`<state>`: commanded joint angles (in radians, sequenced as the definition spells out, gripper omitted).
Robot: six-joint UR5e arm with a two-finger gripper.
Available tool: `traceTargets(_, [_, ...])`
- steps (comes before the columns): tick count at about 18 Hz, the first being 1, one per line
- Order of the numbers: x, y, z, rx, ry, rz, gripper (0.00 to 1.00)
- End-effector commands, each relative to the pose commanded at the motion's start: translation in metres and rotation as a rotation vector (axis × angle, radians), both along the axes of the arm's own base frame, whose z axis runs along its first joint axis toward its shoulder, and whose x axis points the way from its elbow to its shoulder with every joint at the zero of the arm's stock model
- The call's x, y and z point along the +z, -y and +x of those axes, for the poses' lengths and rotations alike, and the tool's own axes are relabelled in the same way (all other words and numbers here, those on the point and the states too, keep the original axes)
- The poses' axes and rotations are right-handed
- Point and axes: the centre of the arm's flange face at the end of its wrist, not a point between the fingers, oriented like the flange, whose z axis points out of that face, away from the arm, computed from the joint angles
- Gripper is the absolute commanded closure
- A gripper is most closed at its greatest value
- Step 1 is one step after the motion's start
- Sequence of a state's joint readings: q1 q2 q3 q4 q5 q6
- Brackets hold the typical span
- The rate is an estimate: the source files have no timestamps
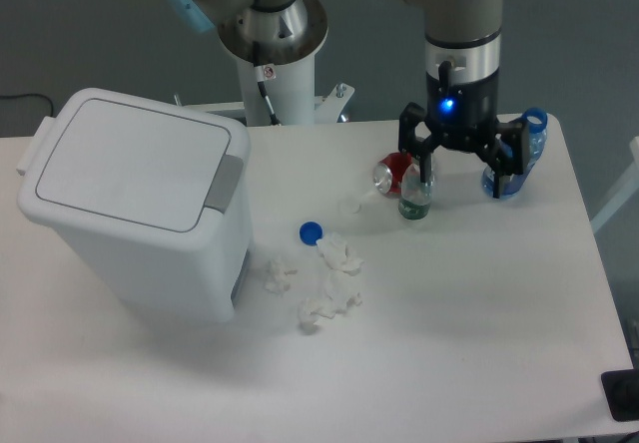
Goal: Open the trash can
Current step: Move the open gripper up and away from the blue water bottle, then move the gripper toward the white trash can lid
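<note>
The trash can [135,214] sits on the left side of the counter [479,303], lid flat and shut, grey tab at the front rim facing right. The gripper [462,159] hangs well apart from it, over the right-rear part of the counter, jaws spread wide and holding nothing.

Risks, as I see it: the gripper's high above clutter. A small green bottle [415,196] stands well under the one finger, a red can [392,175] lies beside it, and a blue bottle [514,164] sits below the other finger. A sideways move toward the bin w/o lifting first would prob. pass over them.

Also btw the gripper and the bin: a blue cap [312,231] and crumpled tissues [329,283]. A low sweep could drag them.

At the bin itself, pressing off-centre on the tab might just shove the whole thing instead of popping the lid.
</note>
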<state>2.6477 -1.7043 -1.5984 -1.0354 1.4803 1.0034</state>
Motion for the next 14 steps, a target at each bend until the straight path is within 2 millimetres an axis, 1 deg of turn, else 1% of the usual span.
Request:
traceTargets(2, [0.000,-0.005,0.006,0.024,0.012,0.011,0.00])
traceTargets(4, [0.002,-0.014,0.016,0.038,0.020,0.025,0.00])
traceTargets(6, [0.007,-0.016,0.021,0.071,0.028,0.045,0.00])
traceTargets(10, [0.014,-0.035,0.041,0.109,0.071,0.110,0.00])
traceTargets(12, [0.022,-0.038,0.049,0.127,0.079,0.138,0.00])
traceTargets(14, [0.023,-0.041,0.052,0.173,0.098,0.158,0.00])
